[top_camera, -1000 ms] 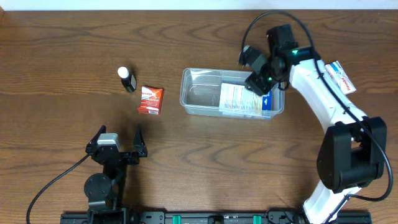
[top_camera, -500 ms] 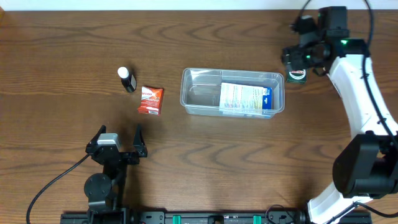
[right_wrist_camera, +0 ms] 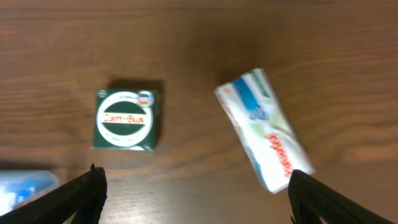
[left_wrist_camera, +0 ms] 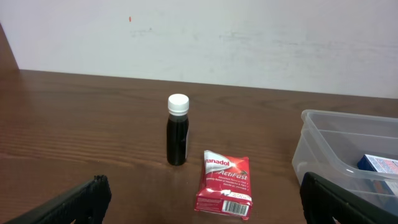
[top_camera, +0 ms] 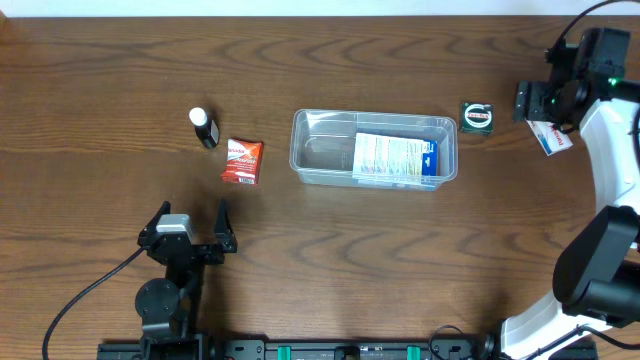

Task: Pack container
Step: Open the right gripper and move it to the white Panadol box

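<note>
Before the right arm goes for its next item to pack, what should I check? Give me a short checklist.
1. Right gripper open and empty: ok.
2. Right gripper centred over one item: not ok; it hangs between the green box and the white packet.
3. Those two lie apart, nothing on top: ok.
4. Container has free room at its left end: ok.
5. Left gripper open, away from the black bottle and red packet: ok.

The left arm (top_camera: 165, 290) sits folded low at the near left, and the left gripper (top_camera: 192, 215) points straight ahead with jaws wide apart. The white right arm (top_camera: 610, 150) stretches far out on the right. The right gripper (top_camera: 540, 97) faces down, jaws spread wide, holding nothing.
</note>
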